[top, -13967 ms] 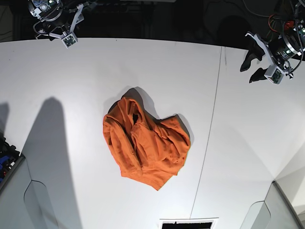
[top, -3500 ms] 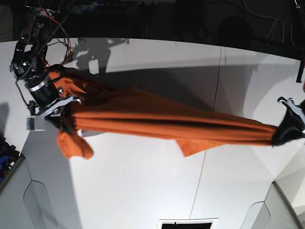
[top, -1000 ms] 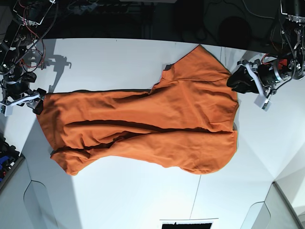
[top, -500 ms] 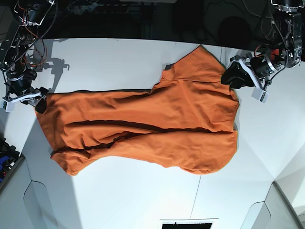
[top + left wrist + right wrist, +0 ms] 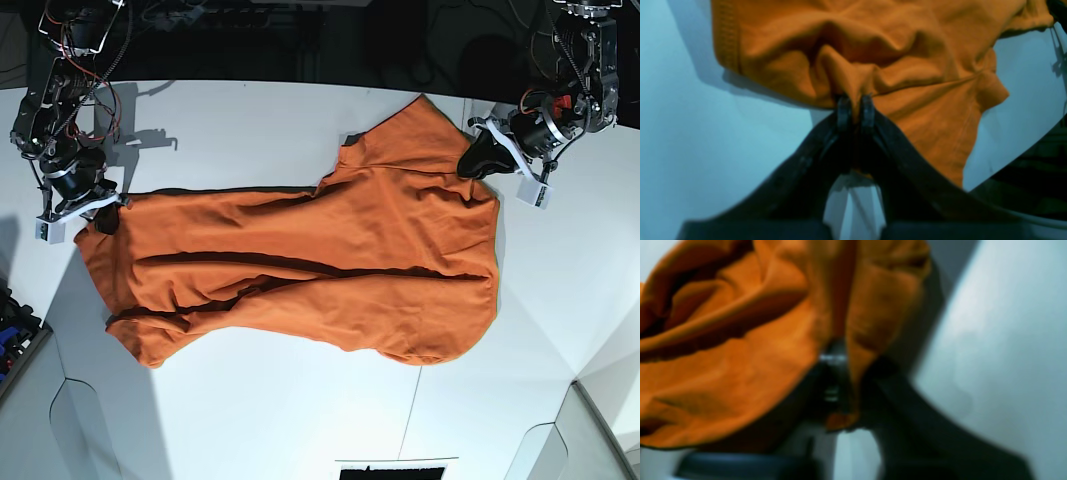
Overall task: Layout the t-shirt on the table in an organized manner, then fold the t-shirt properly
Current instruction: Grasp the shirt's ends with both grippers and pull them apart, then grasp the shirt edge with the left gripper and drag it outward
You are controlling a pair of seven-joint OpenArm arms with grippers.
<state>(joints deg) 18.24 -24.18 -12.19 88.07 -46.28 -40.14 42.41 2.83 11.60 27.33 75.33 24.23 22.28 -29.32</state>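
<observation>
Orange t-shirt lies spread across the middle of the white table, long axis running 9 to 3 o'clock in the base view, crossing the thin dark seam line. Not flat yet: long ridges through the body, the 8 o'clock corner bunched, the 1 o'clock corner peaked up toward the far edge.

Left gripper sits at the shirt's 2 o'clock edge. Its wrist view shows the jaws clenched on a pinch of fabric, a fold puckering right at the fingertips, with the hem showing at 10 o'clock of that frame.

Right gripper sits at the shirt's 9 o'clock end. Its wrist view is blurred, but cloth hangs out on both sides of the closed jaws, so I read it as grasping the t-shirt too.

Step, my read: still layout, both ends pinched for a re-stretch. Folding not started.

Next move probably calls for:
- lift both ends just clear of the table
- pull apart along 9–3 to take out the ridges
- lay down toward 6 o'clock so the bunched corner opens

Risk: either pinch may be holding two layers, which would keep the fold in.
</observation>
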